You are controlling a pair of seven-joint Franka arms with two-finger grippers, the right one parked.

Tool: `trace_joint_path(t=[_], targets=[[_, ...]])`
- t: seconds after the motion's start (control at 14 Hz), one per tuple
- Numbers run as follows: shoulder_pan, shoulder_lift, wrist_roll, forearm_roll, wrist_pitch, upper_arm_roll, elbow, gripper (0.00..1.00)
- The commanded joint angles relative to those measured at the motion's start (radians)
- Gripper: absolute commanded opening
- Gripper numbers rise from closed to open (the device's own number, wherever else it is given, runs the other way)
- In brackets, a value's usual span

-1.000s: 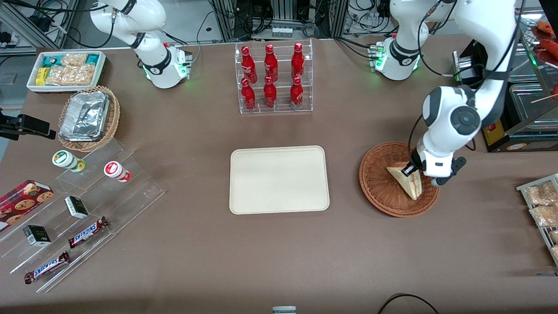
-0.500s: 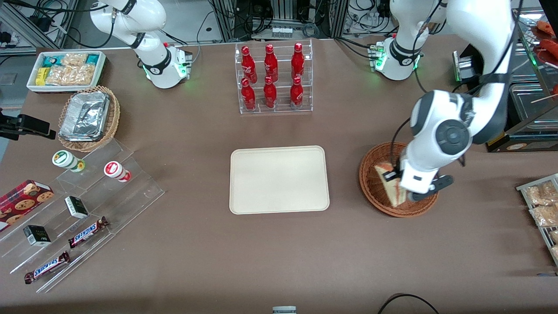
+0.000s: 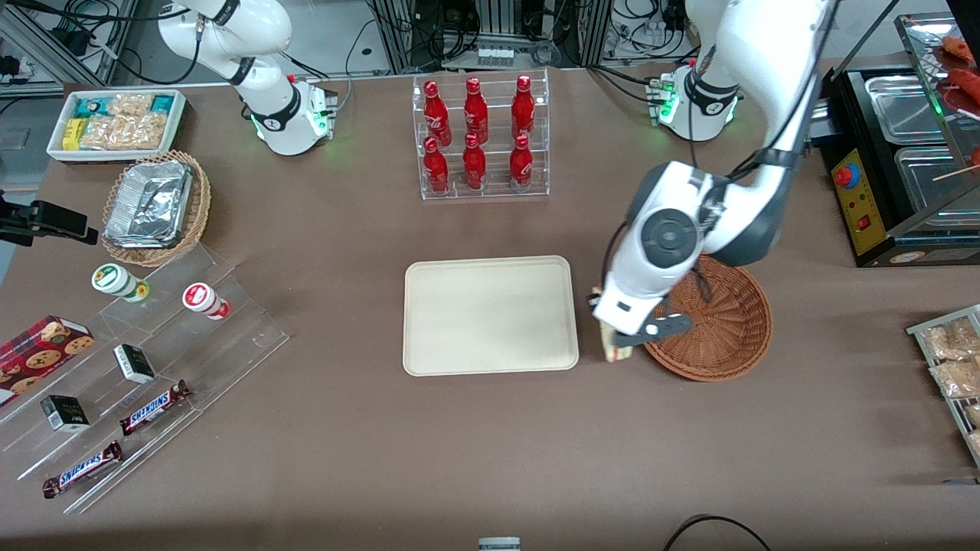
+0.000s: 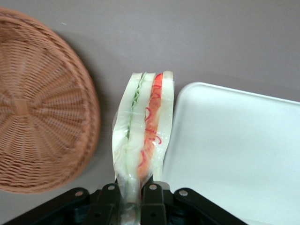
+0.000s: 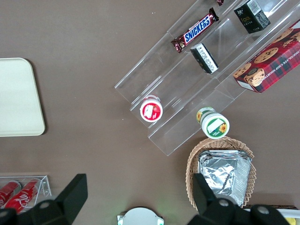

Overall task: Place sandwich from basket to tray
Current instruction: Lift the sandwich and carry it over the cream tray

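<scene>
Sandwich (image 4: 143, 126) was held pinched between the closed fingers (image 4: 151, 194) of the left gripper (image 4: 132, 197), clear of the table, over the bare strip between the basket (image 3: 716, 321) and the tray (image 3: 490, 315). It was a clear-wrapped wedge shown edge-on: pale bread outside, a green and light layer on the basket's side, a red-orange layer on the tray's side. Its tip was seen at the tray's rounded rim, and the basket's rim was close on its other flank. The tray's flat cream surface lay bare, and brown table stretched open nearer the front camera. Toward the parked arm's end, two bars (image 3: 115, 436) on a clear stepped stand (image 3: 153, 360) were lettered SNICKERS. Red bottles (image 3: 476, 134) were racked farther from the front camera than the tray, their script too small to be read.
</scene>
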Motion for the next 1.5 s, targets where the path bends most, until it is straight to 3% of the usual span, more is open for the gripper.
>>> trace_joint_path(t=[0.0,0.43,1.43], targets=[[-0.066,0.094,-0.056,0.000,-0.034,0.012,0.120,0.00],[-0.207,0.269,-0.220,0.001,-0.048,0.012,0.323,0.00],[-0.322,0.344,-0.411,0.012,-0.019,0.013,0.377,0.00]])
